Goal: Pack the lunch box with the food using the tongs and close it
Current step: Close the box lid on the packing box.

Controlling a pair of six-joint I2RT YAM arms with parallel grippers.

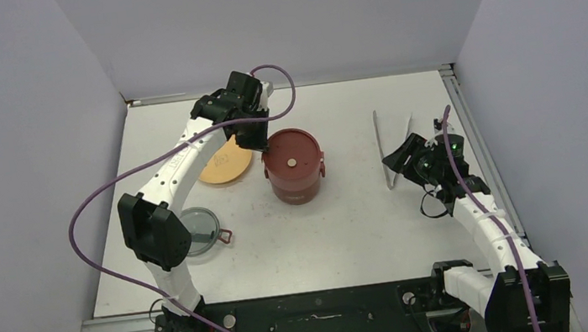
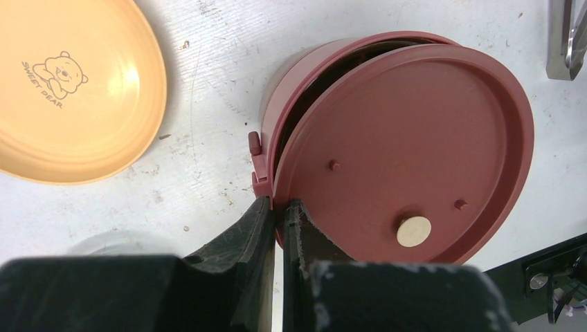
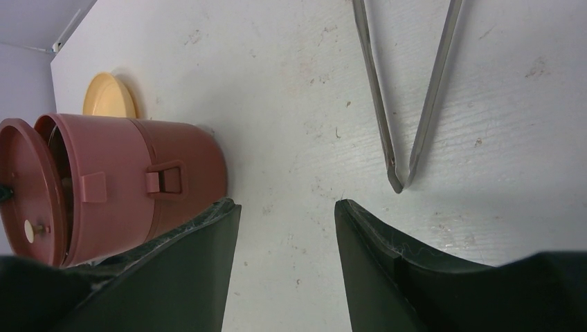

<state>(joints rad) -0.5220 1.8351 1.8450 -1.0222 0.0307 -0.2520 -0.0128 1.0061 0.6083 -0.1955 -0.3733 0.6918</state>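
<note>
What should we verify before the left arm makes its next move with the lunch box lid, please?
1. Grip: left gripper jaws shut on the maroon disc lid rim: ok.
2. Seating: lid flush on the lunch box: not ok, askew with a gap showing.
3. Other arm: right gripper open and empty: ok.
4. Tool: tongs lying free on the table, clear of the box: ok.
5. Contents: all food inside: cannot tell, hidden.
6. Closing part: grey top lid on the table beside the left arm: ok.
</note>
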